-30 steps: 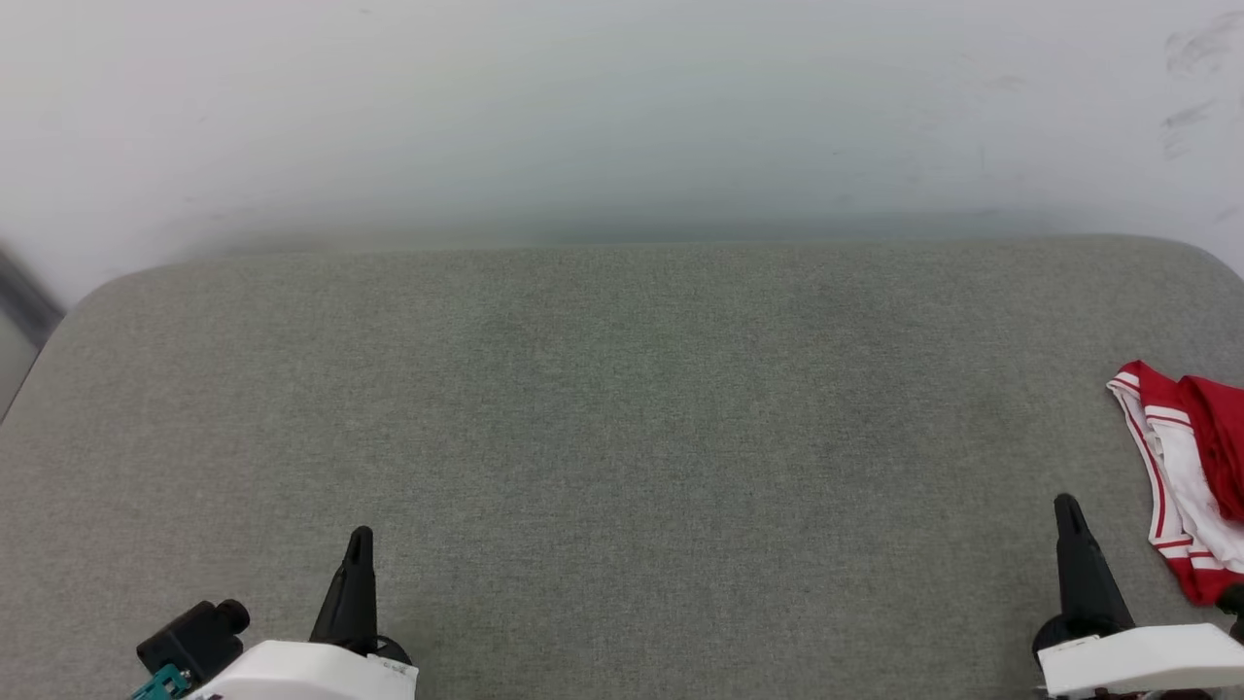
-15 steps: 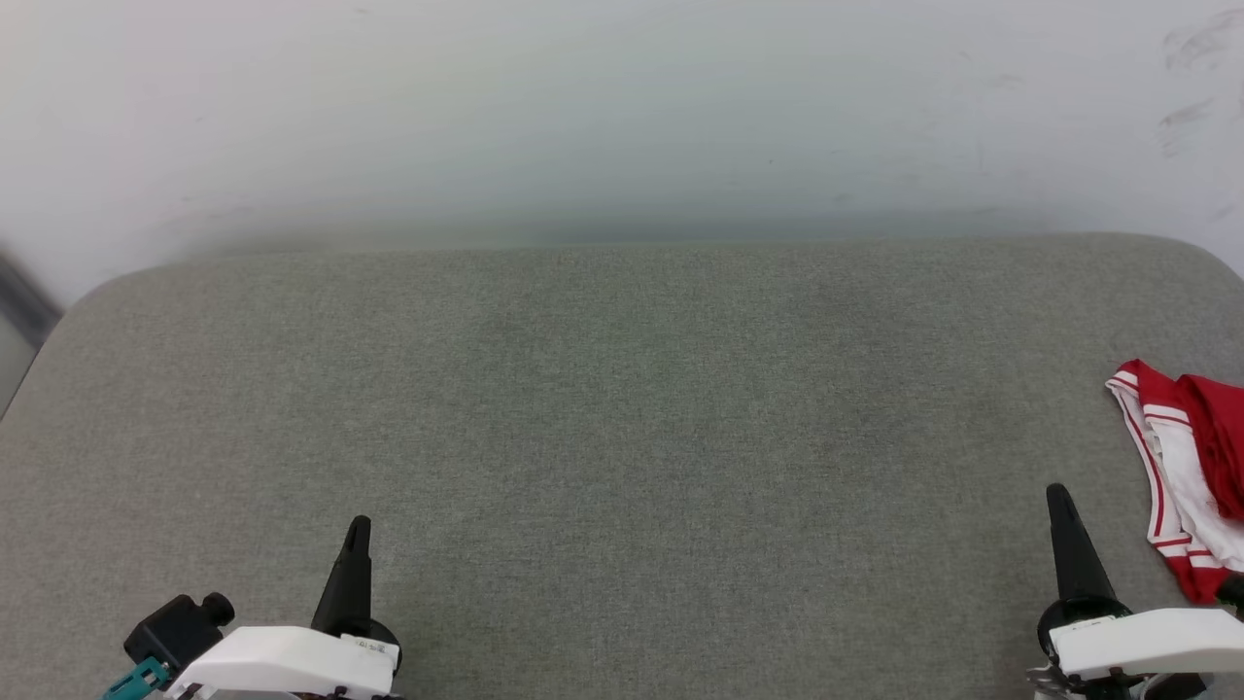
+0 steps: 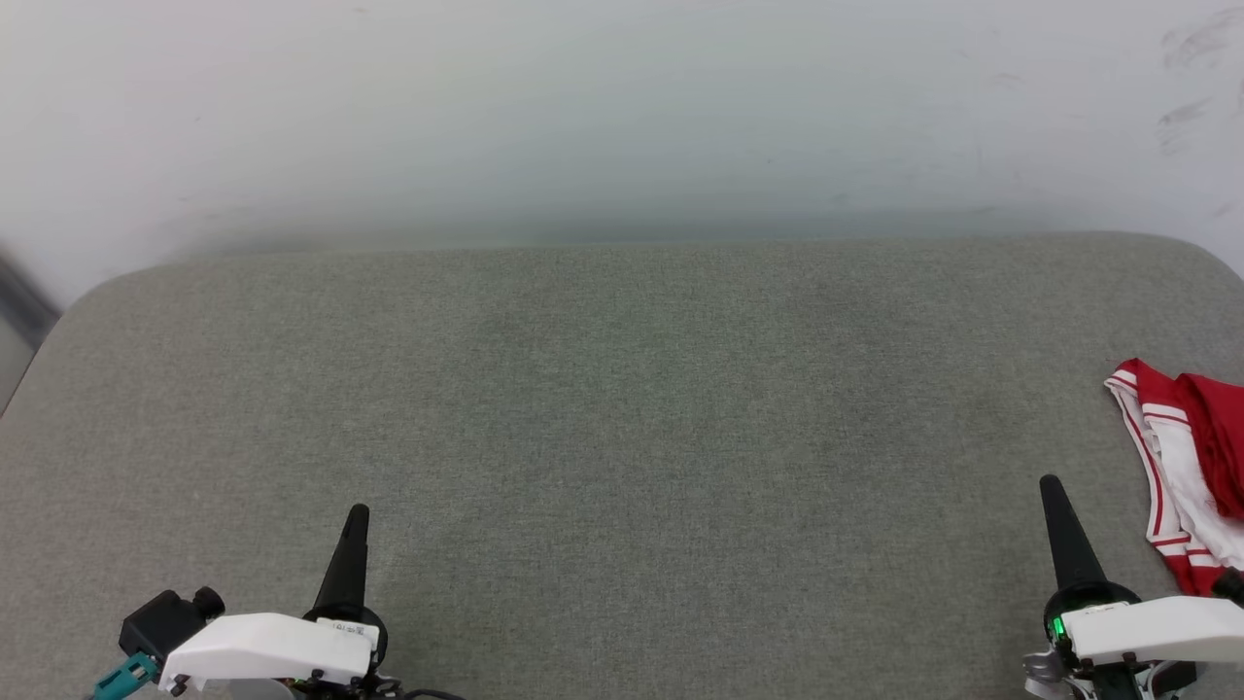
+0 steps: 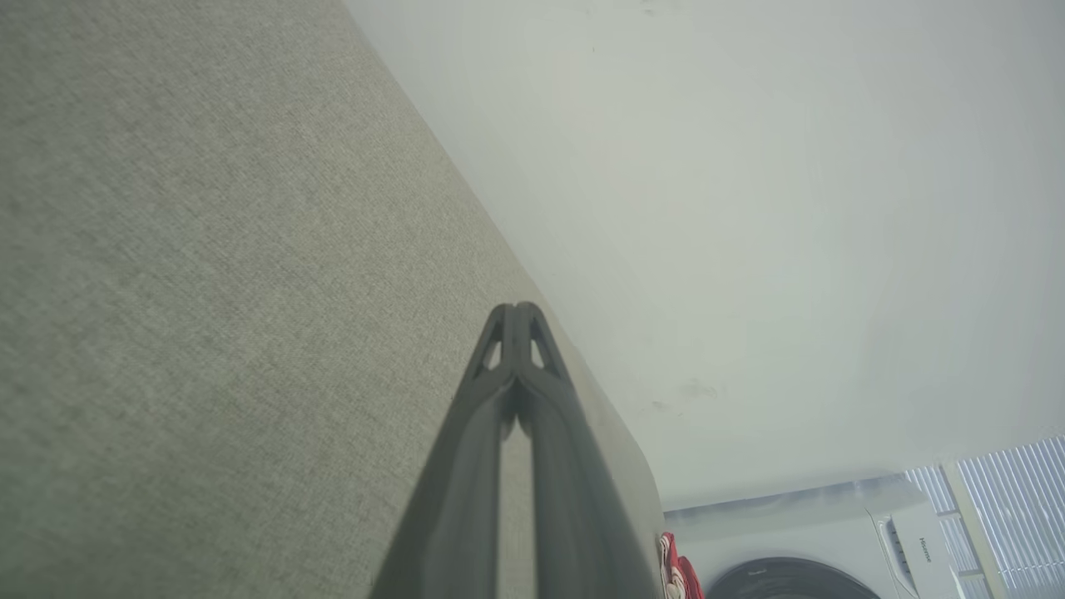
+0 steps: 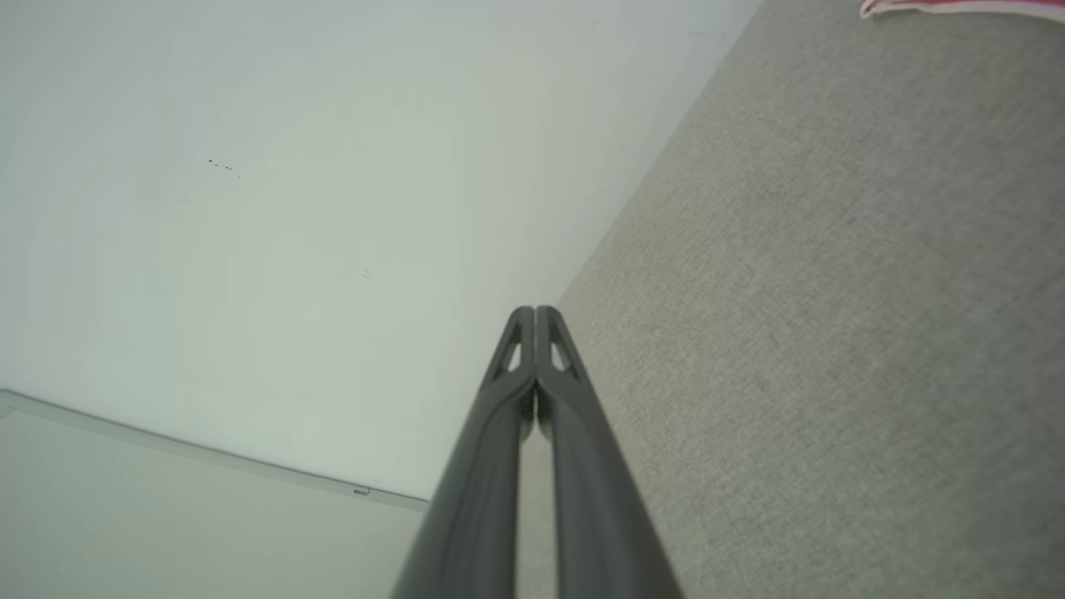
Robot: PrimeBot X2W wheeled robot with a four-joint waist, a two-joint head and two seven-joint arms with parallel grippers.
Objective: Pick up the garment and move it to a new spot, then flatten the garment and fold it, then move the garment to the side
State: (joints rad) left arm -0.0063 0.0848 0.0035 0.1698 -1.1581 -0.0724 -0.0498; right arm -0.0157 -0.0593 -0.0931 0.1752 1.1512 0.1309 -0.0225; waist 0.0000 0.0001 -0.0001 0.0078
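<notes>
The garment (image 3: pixel 1191 467), red with white and striped trim, lies bunched at the right edge of the grey fabric surface (image 3: pixel 622 408); a sliver of the garment (image 4: pixel 676 574) shows low in the left wrist view and a strip of the garment (image 5: pixel 957 7) at the top of the right wrist view. My right gripper (image 3: pixel 1049 483) stands shut and empty just left of the garment, apart from it. My left gripper (image 3: pixel 358 510) is shut and empty at the lower left. Both wrist views show the left gripper (image 4: pixel 516 309) and right gripper (image 5: pixel 535 312) with tips pressed together.
A pale wall (image 3: pixel 622 117) rises behind the surface's rounded far edge. A white washing machine (image 4: pixel 832 541) and slatted blinds (image 4: pixel 1007 516) show in the left wrist view beyond the surface's right end.
Both arms have barely moved, though their fingertips rose a little in the picture. The garment has not moved.
</notes>
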